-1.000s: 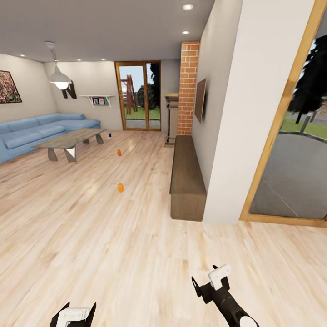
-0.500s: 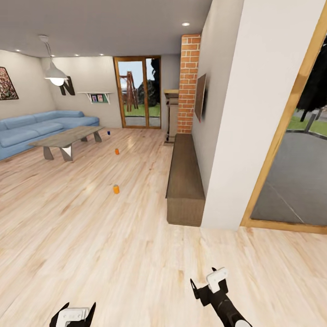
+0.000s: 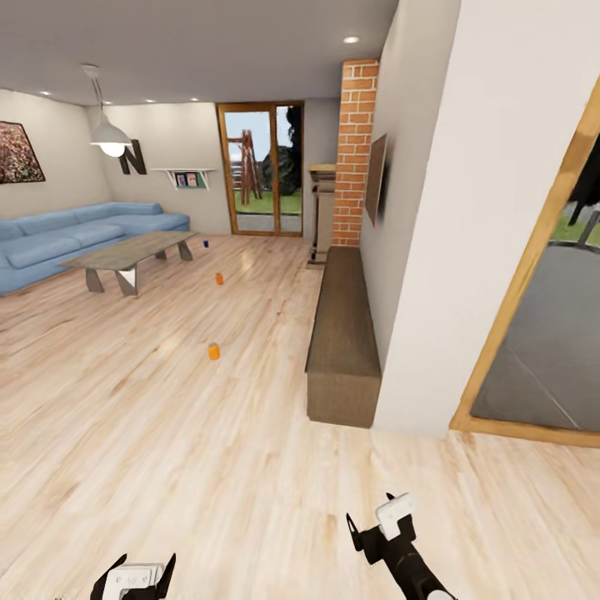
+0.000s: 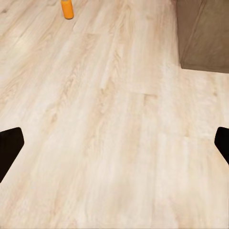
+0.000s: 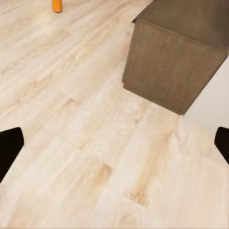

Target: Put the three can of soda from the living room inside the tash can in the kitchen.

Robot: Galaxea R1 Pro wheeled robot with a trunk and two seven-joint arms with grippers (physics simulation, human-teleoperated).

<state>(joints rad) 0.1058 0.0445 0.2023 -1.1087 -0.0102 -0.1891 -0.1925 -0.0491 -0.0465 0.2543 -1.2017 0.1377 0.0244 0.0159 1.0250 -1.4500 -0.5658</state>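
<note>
Three soda cans stand on the wooden floor [image 3: 167, 433]: the near orange can [image 3: 214, 352] mid-room, the far orange can [image 3: 219, 279] and blue can [image 3: 205, 244] beside the coffee table [image 3: 129, 252]. A low brown cabinet [image 3: 342, 333] lines the right wall. The left gripper [image 3: 133, 577] and right gripper [image 3: 379, 527] hang low and empty, fingers spread apart.
</note>
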